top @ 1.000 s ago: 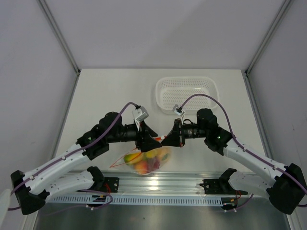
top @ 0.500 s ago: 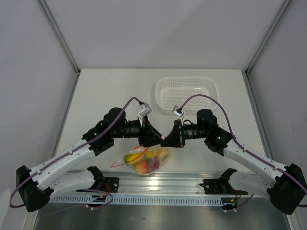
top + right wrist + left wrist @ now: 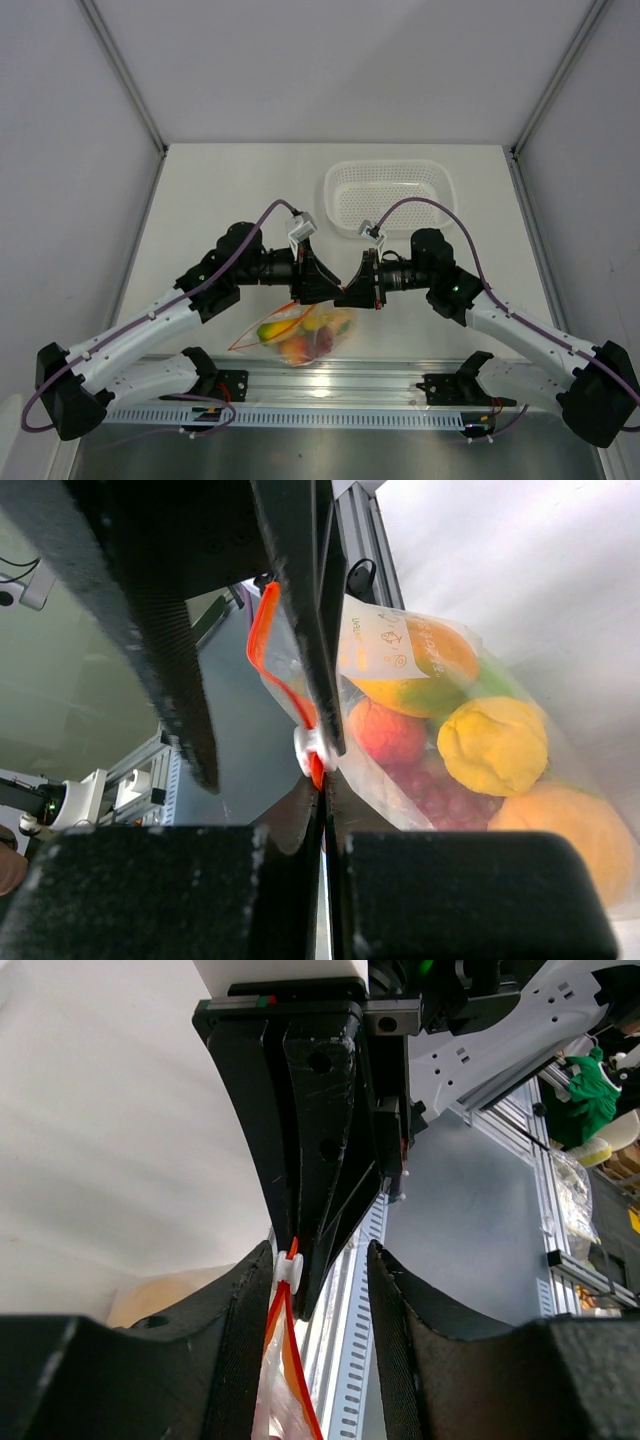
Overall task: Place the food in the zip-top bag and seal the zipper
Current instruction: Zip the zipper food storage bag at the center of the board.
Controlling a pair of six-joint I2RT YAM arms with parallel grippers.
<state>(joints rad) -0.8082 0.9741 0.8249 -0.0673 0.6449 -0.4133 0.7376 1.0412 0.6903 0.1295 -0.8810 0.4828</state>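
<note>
The zip-top bag, well nearer the arm bases than the white basket, contains the food. The right gripper is clamped on the zipper. The left gripper has its fingers apart, straddling the zipper.

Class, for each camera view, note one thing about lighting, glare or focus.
Top external: even light, one glare patch on the silver metal rail. Left wrist: left end effector's black fingers dark and soft, background brighter. Right wrist: right end effector's fingers nearly black silhouettes; small toy fruits in the clear crinkly zip-top bag sharp, well lit.
</note>
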